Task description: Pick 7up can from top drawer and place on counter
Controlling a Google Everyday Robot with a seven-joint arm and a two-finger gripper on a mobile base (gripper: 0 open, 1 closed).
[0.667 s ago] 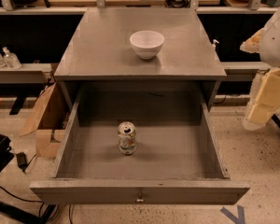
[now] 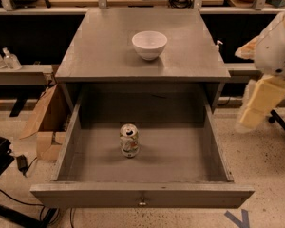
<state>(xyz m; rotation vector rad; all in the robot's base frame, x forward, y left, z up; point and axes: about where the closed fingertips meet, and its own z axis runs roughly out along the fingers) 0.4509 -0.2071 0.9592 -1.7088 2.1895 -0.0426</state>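
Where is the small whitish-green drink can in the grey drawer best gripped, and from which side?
Best grip the small whitish-green can around its round body, from above: it stands upright, clear of the walls of the grey drawer. The gripper hangs right of it.

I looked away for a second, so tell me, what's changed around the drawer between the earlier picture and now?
The gripper, hanging outside the top drawer at the picture's right, has edged slightly inward toward it. It has not touched the can. The 7up can stands upright on the drawer floor as before, the white bowl sits unmoved on the counter, and the drawer stays open.
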